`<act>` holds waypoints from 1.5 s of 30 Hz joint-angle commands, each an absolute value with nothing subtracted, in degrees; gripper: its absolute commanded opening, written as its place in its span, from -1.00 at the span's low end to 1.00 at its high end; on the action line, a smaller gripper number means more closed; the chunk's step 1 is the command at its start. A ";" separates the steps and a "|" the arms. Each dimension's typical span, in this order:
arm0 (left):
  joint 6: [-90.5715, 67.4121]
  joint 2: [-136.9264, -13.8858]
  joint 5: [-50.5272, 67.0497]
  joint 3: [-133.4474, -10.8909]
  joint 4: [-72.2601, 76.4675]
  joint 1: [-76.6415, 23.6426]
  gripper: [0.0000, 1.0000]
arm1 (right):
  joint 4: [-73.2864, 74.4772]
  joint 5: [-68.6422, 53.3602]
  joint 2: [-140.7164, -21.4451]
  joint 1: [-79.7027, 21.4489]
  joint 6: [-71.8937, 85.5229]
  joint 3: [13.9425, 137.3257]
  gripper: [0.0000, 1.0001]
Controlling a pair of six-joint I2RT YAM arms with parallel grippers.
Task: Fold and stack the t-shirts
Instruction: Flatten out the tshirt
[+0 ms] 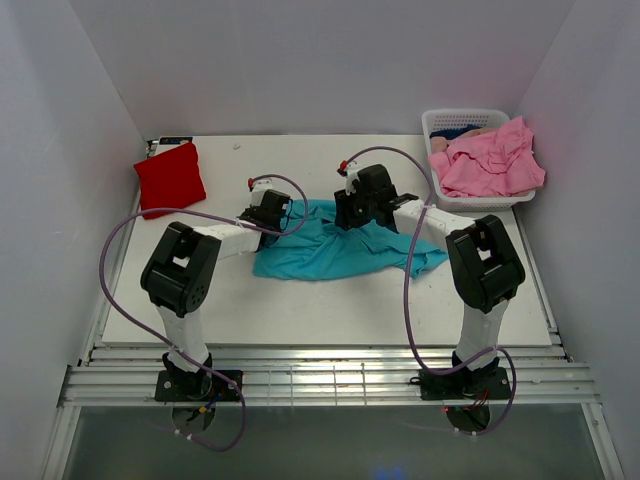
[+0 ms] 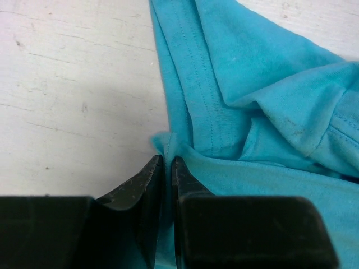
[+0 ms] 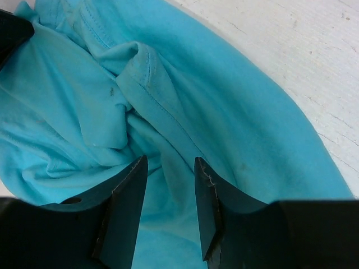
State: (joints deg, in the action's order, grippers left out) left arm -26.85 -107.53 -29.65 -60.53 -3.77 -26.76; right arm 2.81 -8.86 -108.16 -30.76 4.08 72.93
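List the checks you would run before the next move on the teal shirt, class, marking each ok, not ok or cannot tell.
1. Left claw pinching the teal t-shirt: ok, jaws closed on a fold at its edge.
2. Right claw gripping the same shirt: not ok, jaws apart over the cloth.
3. Shirt lying flat: not ok, bunched and creased.
4. Red t-shirt folded and apart from the work: ok, at the far left corner.
5. Pink t-shirts out of the arms' way: ok, heaped on the basket.
6. Left pinch deep enough to hold: cannot tell.
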 commanded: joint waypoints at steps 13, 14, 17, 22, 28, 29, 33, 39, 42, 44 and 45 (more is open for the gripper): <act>-26.37 -103.27 -33.58 -63.02 -7.56 -26.02 -0.54 | -2.55 -19.25 -114.43 -31.20 5.80 83.14 0.06; -26.28 -103.27 -33.49 -63.02 -7.56 -26.02 -0.54 | -2.46 -19.51 -116.09 -31.29 5.97 84.01 0.06; -26.19 -103.10 -33.49 -62.84 -7.82 -26.02 -0.55 | -2.11 -20.21 -119.25 -31.55 6.33 86.92 0.06; -26.37 -102.83 -33.75 -62.58 -7.82 -26.02 -0.55 | -1.67 -20.48 -121.90 -32.25 6.50 88.95 0.05; -26.28 -103.18 -33.92 -62.49 -7.47 -26.02 -0.55 | -1.14 -19.08 -124.19 -32.43 6.42 90.09 -0.58; -26.28 -103.27 -34.45 -62.66 -7.47 -26.02 -0.55 | -1.14 -18.38 -123.84 -32.34 6.42 89.91 -0.71; -24.96 -103.01 -36.38 -64.24 -7.38 -24.44 -0.56 | -1.50 -10.58 -118.75 -32.26 4.31 86.23 -0.84; -25.05 -99.85 -34.19 -66.18 -7.56 -16.71 -0.57 | 6.50 -0.99 -109.35 -29.71 -0.78 86.22 -0.85; -24.70 -97.22 -36.20 -65.57 -7.65 -14.94 -0.57 | 9.57 4.02 -104.43 -28.57 -3.60 84.29 -0.85; -24.09 -95.29 -37.00 -64.87 -7.21 -14.59 -0.56 | 11.42 7.71 -101.18 -28.13 -5.09 82.19 -0.85; -24.08 -94.93 -37.18 -64.78 -7.29 -14.50 -0.56 | 11.95 9.04 -100.21 -27.95 -5.36 81.39 -0.85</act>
